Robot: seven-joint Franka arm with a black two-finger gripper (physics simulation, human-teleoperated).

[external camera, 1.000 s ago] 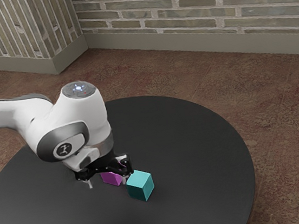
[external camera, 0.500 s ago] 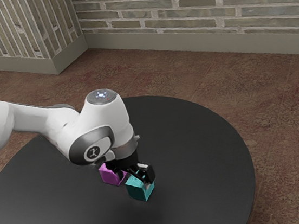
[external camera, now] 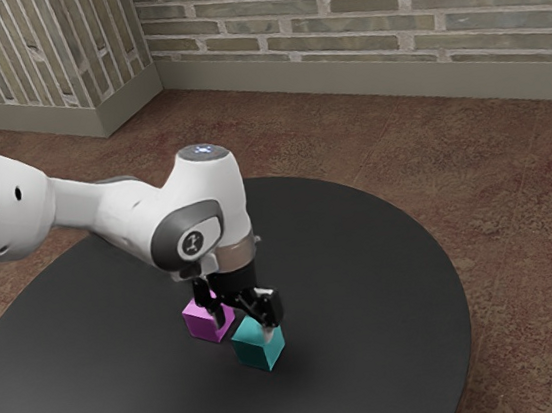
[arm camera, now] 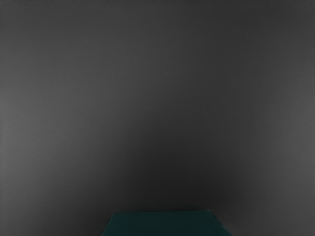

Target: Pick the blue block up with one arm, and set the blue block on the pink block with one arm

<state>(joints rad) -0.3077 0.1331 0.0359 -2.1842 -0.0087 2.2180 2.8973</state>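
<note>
Table (external camera: 363, 256) matt black, smooth; blue block (external camera: 258, 350), pink block (external camera: 204, 323) matt; arm (external camera: 105, 212) glossy white plastic

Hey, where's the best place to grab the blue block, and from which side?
Come from straight above and pinch two opposite upright faces of the blue block. It is a cube lying flat on the table. Probably choose the pair not facing the pink block, which sits close beside it.

Arm (external camera: 105, 212) low; claw (external camera: 241, 314) downward, fingers (external camera: 267, 308) apart
</note>
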